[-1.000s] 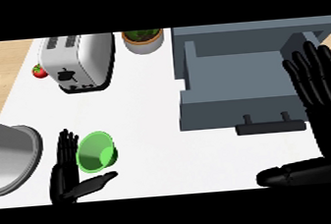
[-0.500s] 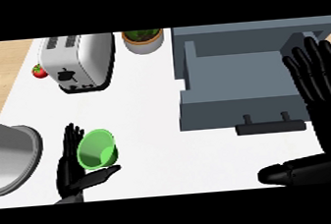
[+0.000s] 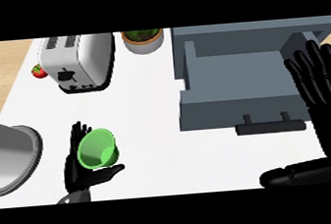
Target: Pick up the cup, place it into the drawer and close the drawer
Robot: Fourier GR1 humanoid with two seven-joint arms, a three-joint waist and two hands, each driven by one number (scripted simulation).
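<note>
Cup (image 3: 97,149), green and lying tilted near the counter's (image 3: 157,149) front-left edge, looks light, rigid, slick-walled; my left hand (image 3: 82,172) is still open behind its body. I'd grip mid-wall. Right hand (image 3: 324,79) rests with straight fingers beside the open drawer (image 3: 231,79).

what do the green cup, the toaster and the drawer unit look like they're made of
The small green cup looks like glossy, slightly see-through plastic: the rim shows lighter. The silver two-slot toaster reads as brushed or polished metal, given its bright sheen, with black trim. The grey open drawer unit has a flat matte finish, possibly painted metal or plastic; the view cannot settle which.
</note>
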